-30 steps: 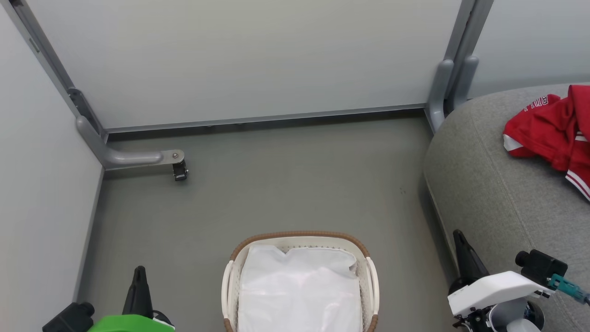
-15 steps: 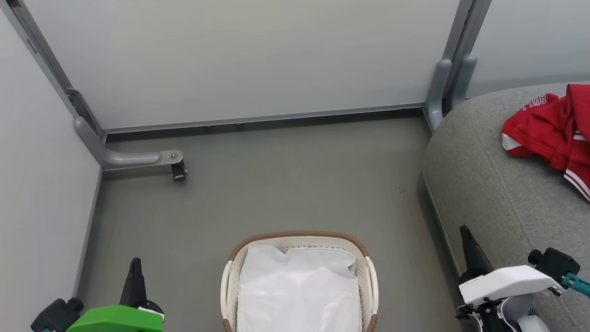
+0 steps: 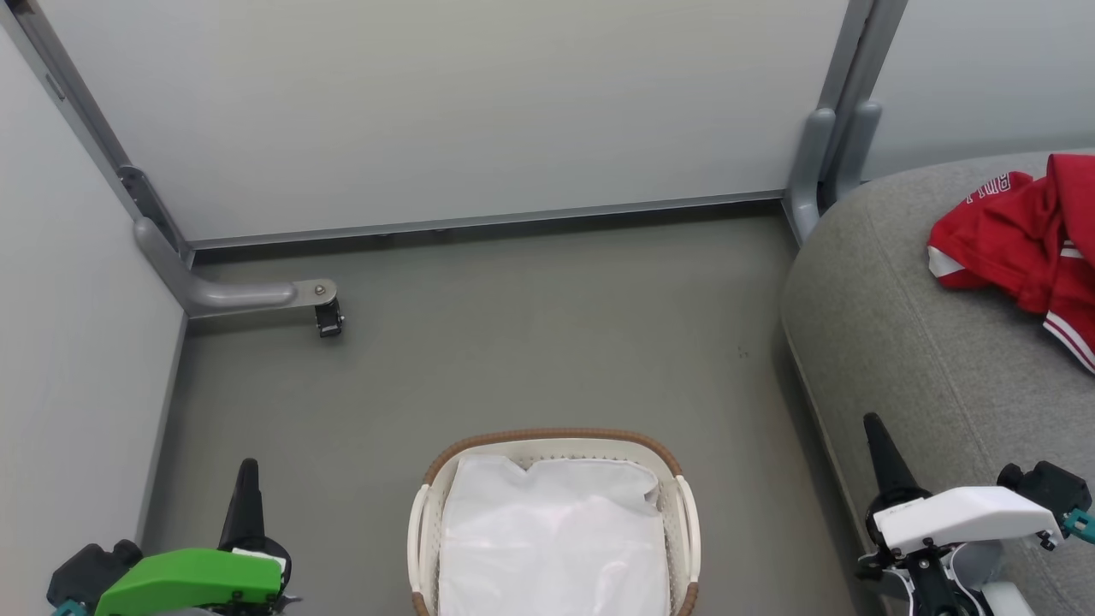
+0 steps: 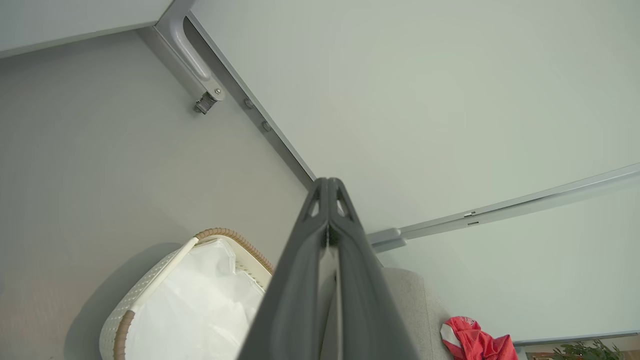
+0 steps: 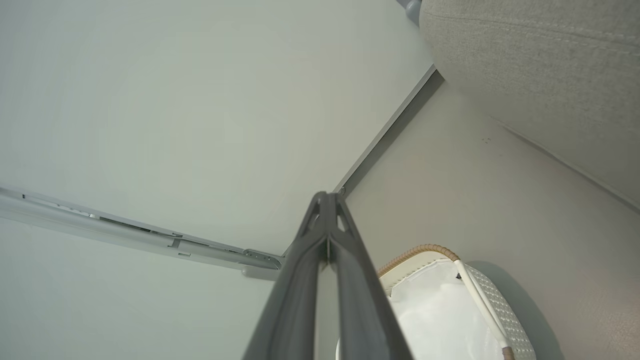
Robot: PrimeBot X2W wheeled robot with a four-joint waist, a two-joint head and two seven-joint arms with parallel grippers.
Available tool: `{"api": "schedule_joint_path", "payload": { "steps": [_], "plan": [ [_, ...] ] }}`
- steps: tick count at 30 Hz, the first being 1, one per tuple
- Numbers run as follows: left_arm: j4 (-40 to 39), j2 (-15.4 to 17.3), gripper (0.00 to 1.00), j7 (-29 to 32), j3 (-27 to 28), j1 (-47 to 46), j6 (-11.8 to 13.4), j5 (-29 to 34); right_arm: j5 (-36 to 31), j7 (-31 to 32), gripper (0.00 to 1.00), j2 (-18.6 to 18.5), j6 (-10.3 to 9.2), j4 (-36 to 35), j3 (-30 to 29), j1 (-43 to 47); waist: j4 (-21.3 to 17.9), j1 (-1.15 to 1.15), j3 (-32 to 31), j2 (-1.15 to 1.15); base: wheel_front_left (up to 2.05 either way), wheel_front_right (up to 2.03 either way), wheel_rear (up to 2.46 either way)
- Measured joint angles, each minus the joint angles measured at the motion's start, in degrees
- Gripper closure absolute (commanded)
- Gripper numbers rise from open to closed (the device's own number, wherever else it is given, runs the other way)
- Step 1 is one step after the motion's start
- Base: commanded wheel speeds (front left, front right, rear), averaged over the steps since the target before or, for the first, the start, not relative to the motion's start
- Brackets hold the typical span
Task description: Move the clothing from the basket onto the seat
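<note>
At right edge of head view, the clothing (image 3: 1018,231) lies on the seat (image 3: 907,342), cut off by the frame border, so its full extent is unknown. Red crumpled heap. White lettering at the top is partly folded and unreadable. No clean long axis: the visible part runs roughly top to bottom along the border, with a white-trimmed corner pointing left and a striped hem at the lower right. In the left wrist view only a small red corner (image 4: 475,342) peeks in at the bottom, on the seat (image 4: 410,305).

The seat is cut off at right and bottom, its rounded end toward the wall panel (image 3: 445,111).

The basket (image 3: 556,436) stands on the floor (image 3: 530,342) between the grippers, well apart from the clothing. Its near end is cut off by the bottom edge, so the long axis can't be confirmed. Handles sit left and right, and the brown rim curves at the far end. A white liner (image 3: 556,547) covers the inside, and what lies under it is hidden.

Left gripper (image 3: 248,469) is at lower left, fingers pressed together and holding nothing, pointing up the view; its wrist view (image 4: 328,182) shows the tips meeting. Right gripper (image 3: 873,423) is at lower right, just beside the seat's edge, likewise pinched closed and empty (image 5: 327,196). Both arm bodies are cut off at the bottom.
</note>
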Motion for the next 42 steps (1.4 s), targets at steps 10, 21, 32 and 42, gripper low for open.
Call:
{"api": "schedule_joint_path", "payload": {
  "steps": [10,21,32,42],
  "plan": [
    [-0.1,0.0,1.00,1.6,0.8,-1.0,-0.3,-5.2,5.6,1.5,1.00,0.0,0.00,-0.4,-1.1,-0.2,-0.2,0.00,0.0,0.00,0.00,0.00,0.00],
    [-0.2,0.0,1.00,3.2,1.4,-1.9,-0.6,-10.7,11.3,3.1,1.00,-0.1,0.00,-0.8,-2.0,-0.6,-0.4,0.00,0.0,0.00,0.00,0.00,0.00],
    [-0.4,0.0,1.00,4.6,2.2,-2.7,-1.0,-15.4,16.3,4.6,1.00,-0.1,-0.02,-1.0,-3.0,-1.1,-0.6,0.00,0.0,0.00,0.00,0.00,0.00],
    [-0.5,0.0,1.00,5.7,2.7,-3.6,-1.2,-19.4,20.6,5.8,1.00,-0.1,-0.02,-1.3,-3.7,-1.2,-0.7,0.00,0.1,0.00,0.00,0.00,0.00]
  ]
}}
